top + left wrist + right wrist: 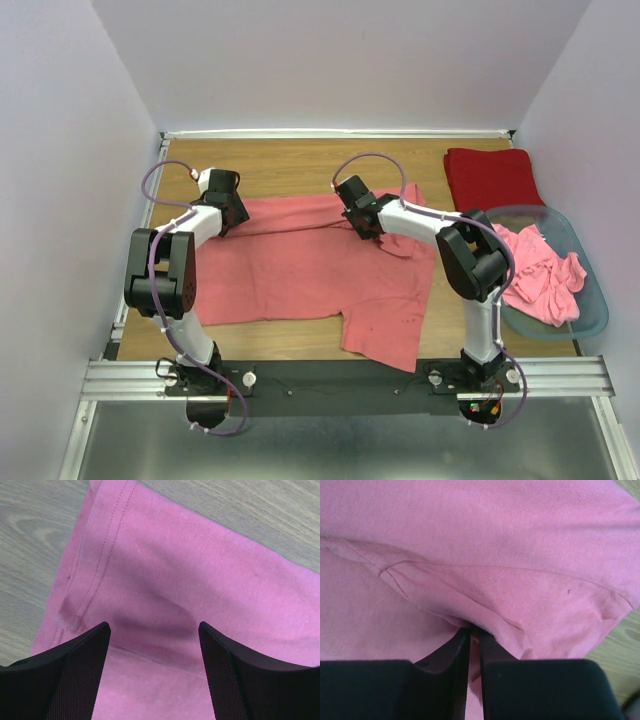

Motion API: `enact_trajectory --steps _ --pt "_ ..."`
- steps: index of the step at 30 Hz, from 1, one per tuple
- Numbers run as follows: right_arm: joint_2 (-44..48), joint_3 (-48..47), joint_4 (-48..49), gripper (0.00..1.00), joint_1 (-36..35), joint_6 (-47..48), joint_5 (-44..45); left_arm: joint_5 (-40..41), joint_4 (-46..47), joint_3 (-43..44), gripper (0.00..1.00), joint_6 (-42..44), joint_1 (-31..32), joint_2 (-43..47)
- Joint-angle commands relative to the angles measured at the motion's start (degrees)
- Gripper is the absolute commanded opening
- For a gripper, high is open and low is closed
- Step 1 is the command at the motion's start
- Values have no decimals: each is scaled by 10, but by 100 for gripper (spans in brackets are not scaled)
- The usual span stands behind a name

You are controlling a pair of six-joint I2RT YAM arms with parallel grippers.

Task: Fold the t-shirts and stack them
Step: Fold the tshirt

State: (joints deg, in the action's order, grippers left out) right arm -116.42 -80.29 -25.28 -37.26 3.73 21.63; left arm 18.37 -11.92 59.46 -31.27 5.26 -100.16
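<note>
Now: your left hand [154,627] hangs wide open over the pink t-shirt [300,270] spread on the tabletop [300,165], gripping nothing. Your right hand [475,631] is pinched tight on a fold near its far edge. The red t-shirt [490,177] lies folded at the far right corner, with more pink tees [540,272] in the basket [592,318].

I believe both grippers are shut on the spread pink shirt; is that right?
Not quite: only the right gripper is shut on the spread pink shirt; the left gripper is open over it, as the left wrist view shows.
</note>
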Motion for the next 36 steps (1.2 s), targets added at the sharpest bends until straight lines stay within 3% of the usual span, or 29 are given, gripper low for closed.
enact_trajectory --steps 1,6,13,19,27,28,30,31,36 --pt "-7 0 10 15 3 4 11 -4 1 13 80 4 -2 -8" --pt "31 15 5 1 4 5 -21 -2 -1 11 79 4 -2 -8" --pt "75 14 -97 1 4 -18 -151 -2 -1 11 80 2 -2 -7" --pt "53 -10 -180 1 4 -30 -250 1 -6 18 80 5 -2 -8" --pt "23 -51 -217 2 4 -62 -301 2 -11 21 80 5 -2 -7" --pt "22 -57 -217 7 4 -66 -306 3 -11 21 79 5 -2 -7" --pt "16 -79 -219 31 5 -79 -318 6 -12 21 80 4 -2 -5" --pt "15 -86 -218 36 5 -82 -320 6 -11 21 80 4 -2 -7" --pt "27 -115 -214 40 60 -105 -292 6 -11 29 80 0 -7 -14"
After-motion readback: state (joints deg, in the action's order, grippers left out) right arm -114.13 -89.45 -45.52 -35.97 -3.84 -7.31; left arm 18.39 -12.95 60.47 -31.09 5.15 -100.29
